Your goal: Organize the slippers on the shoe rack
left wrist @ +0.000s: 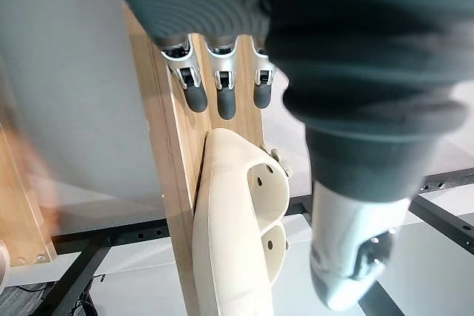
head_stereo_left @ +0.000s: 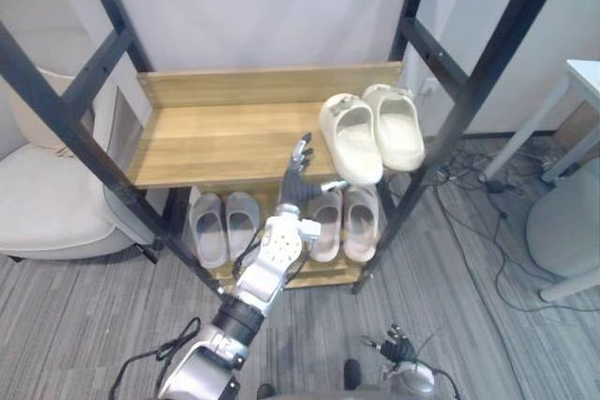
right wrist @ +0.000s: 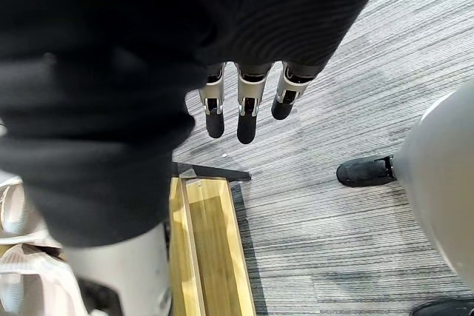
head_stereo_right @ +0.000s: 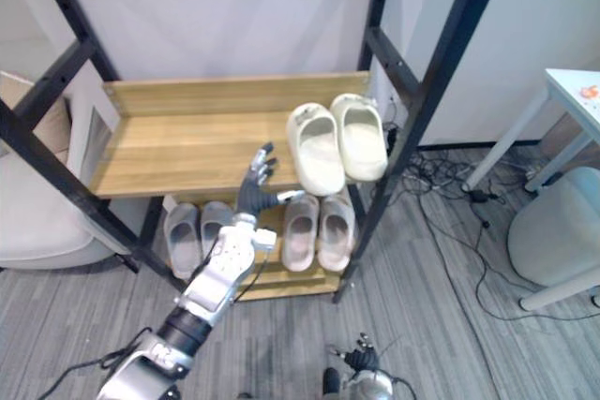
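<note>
- Over the front edge of the light wooden upper shelf [head_stereo_left: 216, 142] of the black-framed shoe rack [head_stereo_left: 459, 110], in the left eye view, my left hand [head_stereo_left: 296, 180] hovers with fingers straight and spread. Its thumb reaches toward the pair of cream moulded foam slippers [head_stereo_left: 352, 142] at the shelf's right end. I judge it is lined up to nudge the nearer one square.
- Right eye view: the cream slippers lie side by side. Their long axes run front to back but slant, and their near ends reach the shelf's front edge. The toes seem to face the wall, though I can't be sure. My right hand [head_stereo_right: 361, 360] hangs low by the floor.
- Left wrist view: the fingers [left wrist: 226, 98] are apart and clamped on nothing, with the nearer slipper just beyond them. I cannot tell whether the thumb touches it.
- Right wrist view: the fingers [right wrist: 246, 120] are straight and relaxed over the grey striped floor [right wrist: 333, 109], idle.
</note>
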Available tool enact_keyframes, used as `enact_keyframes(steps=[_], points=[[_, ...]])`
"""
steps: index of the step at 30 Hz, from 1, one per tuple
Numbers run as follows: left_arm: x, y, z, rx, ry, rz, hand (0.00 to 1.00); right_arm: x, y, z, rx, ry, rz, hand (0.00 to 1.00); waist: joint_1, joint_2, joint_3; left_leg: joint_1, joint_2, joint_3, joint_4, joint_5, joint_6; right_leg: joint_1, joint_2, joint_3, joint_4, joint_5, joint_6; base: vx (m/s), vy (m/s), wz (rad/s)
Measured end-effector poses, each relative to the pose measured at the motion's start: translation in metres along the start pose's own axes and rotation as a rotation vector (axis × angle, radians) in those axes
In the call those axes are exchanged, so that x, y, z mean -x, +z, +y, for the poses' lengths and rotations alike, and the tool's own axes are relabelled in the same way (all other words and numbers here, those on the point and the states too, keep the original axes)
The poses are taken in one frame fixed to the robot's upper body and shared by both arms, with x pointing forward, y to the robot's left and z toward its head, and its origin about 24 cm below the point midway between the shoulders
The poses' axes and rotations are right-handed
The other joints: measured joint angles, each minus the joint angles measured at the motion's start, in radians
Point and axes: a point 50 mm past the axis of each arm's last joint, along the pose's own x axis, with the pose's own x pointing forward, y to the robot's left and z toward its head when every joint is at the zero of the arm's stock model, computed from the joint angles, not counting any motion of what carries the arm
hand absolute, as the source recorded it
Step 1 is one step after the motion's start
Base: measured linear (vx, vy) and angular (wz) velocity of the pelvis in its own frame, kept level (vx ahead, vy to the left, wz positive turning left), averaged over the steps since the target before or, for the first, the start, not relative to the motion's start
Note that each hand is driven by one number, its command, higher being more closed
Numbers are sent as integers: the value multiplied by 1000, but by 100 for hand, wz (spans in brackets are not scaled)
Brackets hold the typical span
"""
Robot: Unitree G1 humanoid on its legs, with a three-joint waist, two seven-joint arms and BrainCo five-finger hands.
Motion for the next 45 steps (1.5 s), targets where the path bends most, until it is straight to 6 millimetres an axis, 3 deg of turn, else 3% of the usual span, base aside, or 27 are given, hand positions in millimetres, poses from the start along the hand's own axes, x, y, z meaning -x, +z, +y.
enact_keyframes(steps=[4,10,20,36,45], points=[[-7,2,-1,-16,-6,-6,0,0,0,0,0,-5,-1,0,-3,-10,5,-14,1,1,6,-7,-9,-16,0,-1,0,-1,-1,-52,-17,-1],[-13,4,-4,-35,-19,-10,0,0,0,-1,0,-9,1,0,-21,-10,5,-15,2,3,9,-9,-11,-17,2,0,0,-3,-4,-6,-3,0],[-30,13,-12,-79,-11,-31,0,0,1,-1,0,-10,-1,0,-24,-3,10,-25,2,26,9,-12,-5,-33,3,22,0,-2,-3,6,-11,-6],[-53,31,10,-77,126,-54,0,-1,3,-7,-27,-35,-10,0,-27,10,46,-27,1,53,9,-19,-7,-49,4,48,0,0,-2,-2,-11,-5],[-49,45,13,-43,112,-105,0,-2,12,-4,-30,-25,-44,0,-28,21,55,-28,-3,31,12,-18,-5,-38,3,26,0,0,-2,-8,-17,6]])
